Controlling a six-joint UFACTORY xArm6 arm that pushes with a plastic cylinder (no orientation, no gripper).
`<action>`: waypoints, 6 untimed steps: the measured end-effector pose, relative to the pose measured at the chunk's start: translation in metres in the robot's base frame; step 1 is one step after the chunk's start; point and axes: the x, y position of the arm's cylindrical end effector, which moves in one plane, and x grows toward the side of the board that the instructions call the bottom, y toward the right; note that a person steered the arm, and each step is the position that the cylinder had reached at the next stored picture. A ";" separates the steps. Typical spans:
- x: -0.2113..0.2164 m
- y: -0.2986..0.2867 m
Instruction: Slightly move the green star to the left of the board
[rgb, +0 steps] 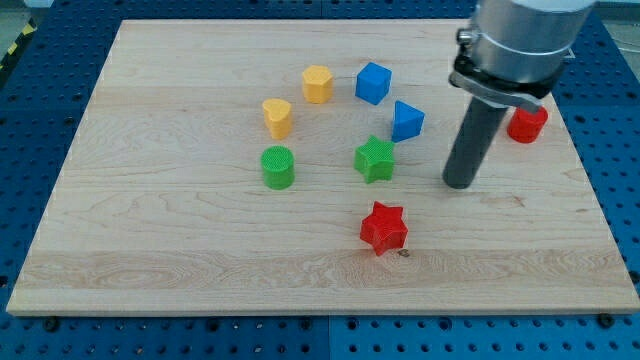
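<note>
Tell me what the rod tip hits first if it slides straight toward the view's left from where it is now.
Most likely the green star block. My tip sits to its right on the wooden board, apart from it, with bare wood between. The star lies slightly higher in view, so contact may be off-centre; depth is uncertain.

The arm comes in from the view's top right, its wide pale-grey cylindrical body cut off by the top edge. Below that sits a black clamp ring with a small silver fitting on its left side. Out of the ring drops the straight dark rod, leaning a touch toward the view's left as it goes down. My tip (459, 183) is planted on the surface, right of centre. Nothing is touching the tip; it stands clear.
</note>
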 end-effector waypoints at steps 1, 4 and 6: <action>0.000 -0.033; 0.002 -0.106; 0.021 -0.132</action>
